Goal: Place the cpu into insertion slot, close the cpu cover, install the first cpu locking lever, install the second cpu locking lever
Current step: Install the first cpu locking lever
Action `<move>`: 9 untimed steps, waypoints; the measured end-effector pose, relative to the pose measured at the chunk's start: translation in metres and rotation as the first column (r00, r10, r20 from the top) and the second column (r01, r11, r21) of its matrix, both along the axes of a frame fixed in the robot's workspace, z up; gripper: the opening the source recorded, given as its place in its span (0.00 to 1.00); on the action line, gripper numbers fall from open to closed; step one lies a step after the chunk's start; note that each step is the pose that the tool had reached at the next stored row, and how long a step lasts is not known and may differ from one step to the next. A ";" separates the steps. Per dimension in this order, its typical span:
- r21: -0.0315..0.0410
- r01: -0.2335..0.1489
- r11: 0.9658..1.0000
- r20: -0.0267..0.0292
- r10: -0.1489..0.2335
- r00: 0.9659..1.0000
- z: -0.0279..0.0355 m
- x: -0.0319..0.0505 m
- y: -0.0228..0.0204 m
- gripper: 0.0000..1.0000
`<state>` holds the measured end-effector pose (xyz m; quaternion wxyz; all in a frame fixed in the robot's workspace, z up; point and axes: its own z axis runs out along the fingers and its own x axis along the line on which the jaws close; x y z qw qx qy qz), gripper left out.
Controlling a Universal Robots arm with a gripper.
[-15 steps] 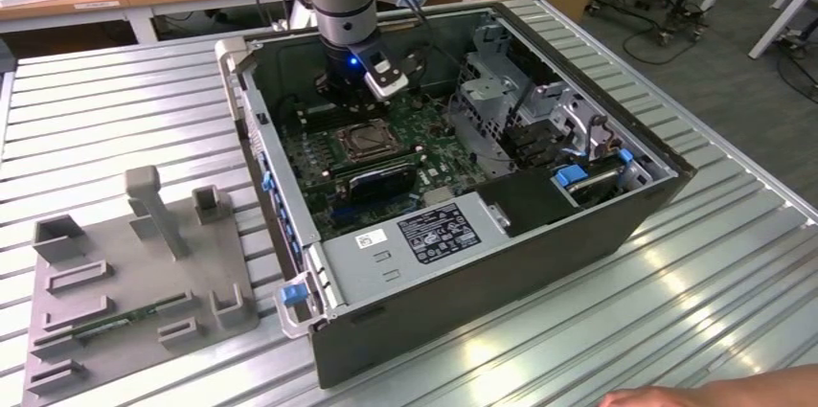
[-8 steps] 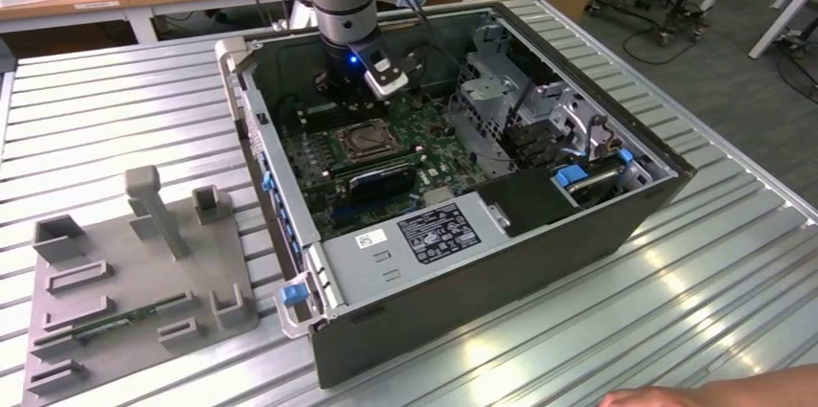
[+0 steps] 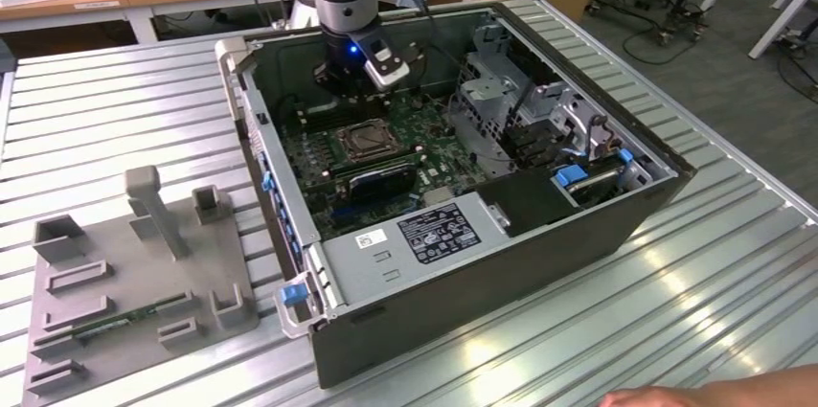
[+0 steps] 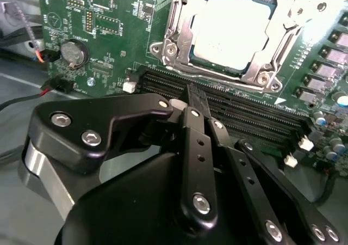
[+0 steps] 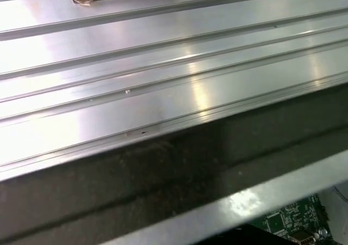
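Cpu: the cpu (image 4: 234,30) lies flat inside the insertion slot (image 3: 364,142), its pale top showing in the second wrist view.
Cover: the cpu cover (image 4: 187,30) appears to be lowered onto the insertion slot, its metal frame ringing the chip and its window leaving the chip's middle bare.
Levers: thin metal rods run along the edges of the insertion slot. Whether either one is hooked down I cannot tell.
Progress: placing looks done and closing looks done or nearly so. I judge that the two levers are the part left to do.
Gripper: the gripper (image 4: 197,100) has its fingers pinched together with nothing between them.
Gripper's place: it hangs just beside the insertion slot, apart from it, with its tip over the long black memory sockets (image 4: 244,111) that border the slot's frame.
Setting: the insertion slot sits on the green board inside the open computer case (image 3: 511,263).
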<state>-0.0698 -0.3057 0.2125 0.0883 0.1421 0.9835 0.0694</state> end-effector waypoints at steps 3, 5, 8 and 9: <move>0.000 0.000 1.000 0.000 0.000 1.000 0.0046 0.0000 0.0000 0.11; 0.000 0.000 1.000 0.000 0.000 1.000 0.0046 0.0000 0.0000 0.11; 0.000 0.000 1.000 0.000 0.000 1.000 0.0046 0.0000 0.0000 0.11; 0.000 0.000 1.000 0.000 0.000 1.000 0.0047 0.0000 0.0000 0.11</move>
